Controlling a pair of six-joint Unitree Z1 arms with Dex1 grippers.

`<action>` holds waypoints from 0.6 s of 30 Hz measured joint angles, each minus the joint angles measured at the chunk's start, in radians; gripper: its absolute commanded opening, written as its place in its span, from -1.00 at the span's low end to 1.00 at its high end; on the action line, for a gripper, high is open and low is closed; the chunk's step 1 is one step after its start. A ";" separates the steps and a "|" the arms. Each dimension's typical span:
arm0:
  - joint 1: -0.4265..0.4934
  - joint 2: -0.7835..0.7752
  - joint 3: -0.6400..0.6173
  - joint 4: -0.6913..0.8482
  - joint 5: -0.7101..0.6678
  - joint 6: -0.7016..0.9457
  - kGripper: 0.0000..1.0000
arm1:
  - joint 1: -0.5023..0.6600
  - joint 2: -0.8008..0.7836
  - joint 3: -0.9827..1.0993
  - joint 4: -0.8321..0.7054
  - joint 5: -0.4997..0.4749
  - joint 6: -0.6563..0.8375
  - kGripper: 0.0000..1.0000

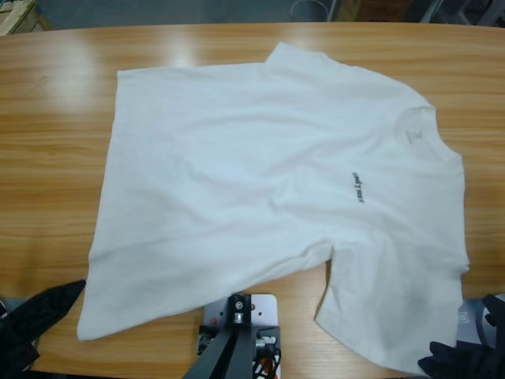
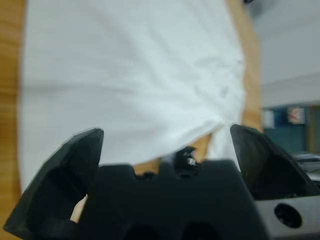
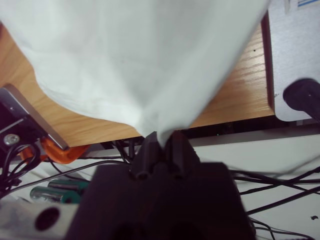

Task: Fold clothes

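Observation:
The clothes are one white T-shirt (image 1: 260,189) lying flat on the wooden table (image 1: 47,158), collar (image 1: 414,130) to the right and hem to the left, with a small dark chest print (image 1: 357,188). My left gripper (image 1: 43,309) sits at the near left table edge beside the hem corner. In the left wrist view the left gripper (image 2: 165,131) is open with nothing between its jaws, and the T-shirt (image 2: 130,85) lies ahead. At the near right edge my right gripper (image 1: 461,359) is by the near sleeve. The right wrist view shows the right gripper (image 3: 161,139) shut on a pinch of the T-shirt (image 3: 140,60).
Bare table runs along the far edge and left of the hem. A cardboard box (image 1: 16,12) stands beyond the far left corner. Below the table's near edge, the right wrist view shows cables (image 3: 280,190), green-handled tools (image 3: 55,194) and an orange part (image 3: 60,150).

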 measured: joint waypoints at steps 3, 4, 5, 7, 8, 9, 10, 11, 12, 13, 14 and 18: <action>0.000 0.038 0.092 -0.161 0.169 0.000 1.00 | 0.000 0.000 0.000 -0.001 0.000 -0.004 -1.00; 0.000 0.085 0.121 -0.217 0.217 0.000 1.00 | 0.000 0.000 0.000 -0.001 0.000 -0.007 -1.00; 0.000 0.139 0.139 -0.258 0.247 0.000 0.97 | 0.000 0.001 0.000 -0.001 0.000 -0.009 -1.00; -0.018 0.206 0.166 -0.289 0.267 0.000 0.97 | 0.000 0.001 0.000 -0.001 0.000 -0.013 -1.00; -0.043 0.205 0.176 -0.285 0.256 0.000 0.99 | 0.000 0.001 0.001 -0.001 0.000 -0.014 -1.00; -0.065 0.193 0.179 -0.264 0.227 0.000 0.99 | 0.000 0.001 0.001 -0.001 0.000 -0.015 -1.00; -0.083 0.167 0.178 -0.242 0.178 0.000 0.99 | 0.000 0.001 0.001 -0.002 0.000 -0.016 -1.00; -0.092 0.129 0.178 -0.224 0.124 0.000 0.99 | 0.000 0.001 0.001 -0.002 0.000 -0.016 -1.00; -0.097 0.087 0.177 -0.212 0.078 0.000 0.99 | 0.000 0.001 0.001 -0.004 0.000 -0.016 -1.00; -0.101 0.042 0.174 -0.205 0.042 0.000 0.99 | 0.000 0.001 0.001 -0.006 0.000 -0.016 -1.00; -0.103 -0.005 0.165 -0.199 0.014 0.000 0.99 | 0.000 0.001 0.001 -0.009 0.000 -0.016 -1.00; -0.079 -0.176 0.115 -0.173 -0.027 0.000 0.99 | 0.000 0.001 0.002 -0.020 0.000 -0.017 -1.00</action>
